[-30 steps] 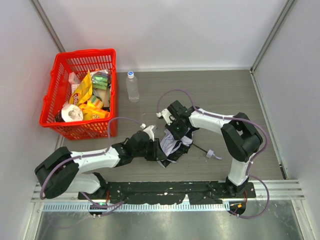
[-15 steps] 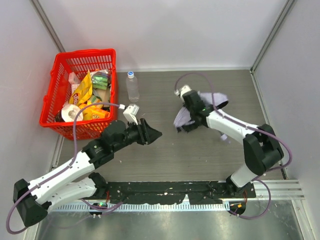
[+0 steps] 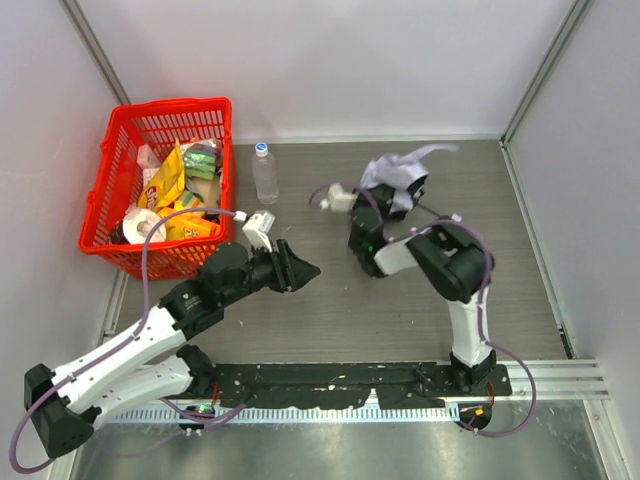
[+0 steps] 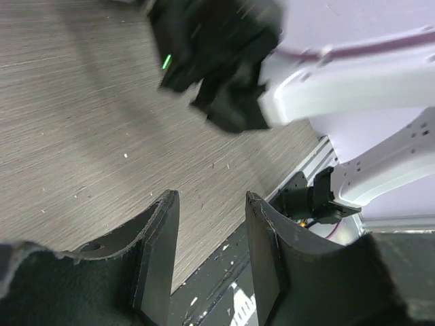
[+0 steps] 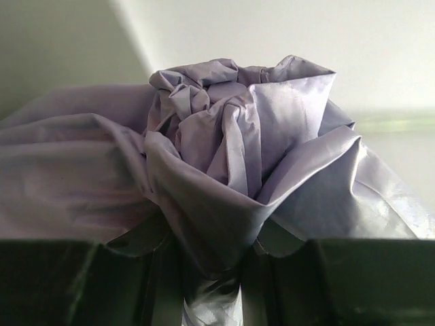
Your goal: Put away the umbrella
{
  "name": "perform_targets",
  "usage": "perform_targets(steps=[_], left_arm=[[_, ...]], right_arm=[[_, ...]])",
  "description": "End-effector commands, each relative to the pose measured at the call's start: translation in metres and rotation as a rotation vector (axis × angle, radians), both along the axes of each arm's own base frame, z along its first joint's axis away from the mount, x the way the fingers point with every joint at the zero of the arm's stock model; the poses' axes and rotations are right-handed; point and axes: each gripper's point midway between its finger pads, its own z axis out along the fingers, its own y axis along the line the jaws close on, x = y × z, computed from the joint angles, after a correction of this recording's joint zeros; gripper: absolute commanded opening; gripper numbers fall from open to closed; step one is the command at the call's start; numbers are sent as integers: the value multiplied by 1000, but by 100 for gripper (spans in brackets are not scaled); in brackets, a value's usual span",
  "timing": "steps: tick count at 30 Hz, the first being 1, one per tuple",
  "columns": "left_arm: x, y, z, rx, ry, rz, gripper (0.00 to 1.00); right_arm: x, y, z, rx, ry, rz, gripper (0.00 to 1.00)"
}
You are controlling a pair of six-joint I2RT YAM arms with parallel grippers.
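The grey wood-grain surface point(image 3: 330, 320) fills the enclosure between pale walls. The left arm point(image 3: 130, 345) lies across it from the near left corner towards the middle. The right arm point(image 3: 455, 265) is folded back on itself, with its wrist turned towards the far wall.

A red basket point(image 3: 100, 205) sits at the far left. It is packed with yellow packets point(image 3: 168, 180) and other goods.

The umbrella point(image 3: 392, 172) is at the far side of the surface, right of centre and well apart from the basket. Its pale lavender canopy is crumpled into a loose bunch. The right gripper point(image 5: 211, 278) holds it, its jaws pinching a thick fold of the fabric, which billows above them in the wrist view. I cannot tell whether any part of the umbrella rests on the surface.

A clear bottle point(image 3: 265, 172) with a blue cap stands upright between the basket and the umbrella, near the basket's far corner.

The left gripper point(image 3: 300, 270) hangs over bare surface near the middle. Its jaws are spread and nothing is between them.
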Motion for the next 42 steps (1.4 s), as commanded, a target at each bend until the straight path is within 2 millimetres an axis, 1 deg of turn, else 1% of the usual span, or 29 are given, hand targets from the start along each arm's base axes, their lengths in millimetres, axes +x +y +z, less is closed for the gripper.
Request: perform_targets(steps=[1, 2, 3, 4, 5, 6, 7, 8, 9, 10, 11, 12, 13, 14, 15, 16, 17, 18, 19, 20, 21, 22, 23, 24, 28, 34, 37, 40, 42], left_arm=[[1, 9, 6, -14, -19, 32, 47], [1, 10, 3, -12, -16, 37, 47], [2, 11, 3, -14, -20, 42, 47], [2, 11, 1, -12, -16, 44, 47], [1, 11, 1, -15, -15, 41, 47], [1, 10, 1, -18, -13, 38, 47], [2, 9, 0, -17, -10, 40, 47], [2, 9, 0, -20, -6, 39, 48], [2, 8, -2, -20, -2, 37, 48], [2, 7, -3, -18, 1, 36, 48], [2, 6, -3, -20, 5, 32, 48], [2, 6, -4, -23, 4, 33, 48], [2, 6, -5, -23, 5, 36, 48], [3, 7, -7, -23, 7, 39, 48], [4, 7, -7, -26, 6, 41, 48], [4, 7, -8, -27, 9, 44, 48], [4, 6, -8, -28, 12, 41, 48], [4, 5, -7, -31, 17, 38, 48], [4, 5, -9, -30, 23, 36, 48], [3, 5, -9, -32, 27, 34, 48], [2, 5, -10, -31, 33, 35, 48], [2, 6, -11, -27, 40, 39, 48], [1, 7, -9, -29, 41, 38, 48], [-1, 10, -6, -37, 38, 45, 48], [-5, 20, 6, -57, 7, 62, 47], [-15, 20, 14, -124, -46, 18, 47], [-13, 11, 3, -107, -11, -3, 52], [2, 3, -28, -37, 103, 51, 60], [13, 1, -49, -22, 199, 128, 64]], right_arm=[[-45, 36, 4, 64, -187, 68, 1], [-52, 53, -10, 44, -142, 99, 1], [-57, 57, -31, -3, -92, 116, 1], [-67, 71, -40, -10, -76, 152, 1], [-76, 73, -58, -25, -37, 162, 1], [-89, 87, -69, -46, -3, 202, 1], [-101, 89, -85, -65, 36, 227, 1], [-116, 100, -98, -98, 80, 272, 1], [-127, 97, -109, -64, 109, 269, 1], [-140, 102, -127, -134, 193, 302, 1], [-151, 91, -147, -142, 294, 295, 1], [-154, 98, -137, -52, 306, 309, 1], [-160, 112, -157, 76, 408, 378, 1], [-165, 110, -160, 89, 557, 376, 1], [-183, 109, -188, 144, 750, 403, 1], [-179, 115, -183, 180, 790, 402, 1], [-194, 107, -200, 161, 938, 384, 1], [-202, 119, -211, 199, 1051, 412, 0], [-211, 110, -220, 185, 1147, 379, 1], [-218, 119, -229, 239, 1218, 397, 1], [-220, 116, -234, 259, 1264, 378, 1], [-226, 126, -243, 287, 1335, 385, 1], [-233, 118, -253, 275, 1397, 345, 1], [-237, 125, -256, 306, 1446, 361, 1], [-250, 123, -266, 457, 1637, 326, 1], [-261, 136, -251, 688, 1816, 363, 1], [-265, 137, -254, 735, 1882, 354, 1], [-277, 131, -262, 747, 1966, 301, 1], [-276, 129, -263, 752, 1987, 283, 1]])
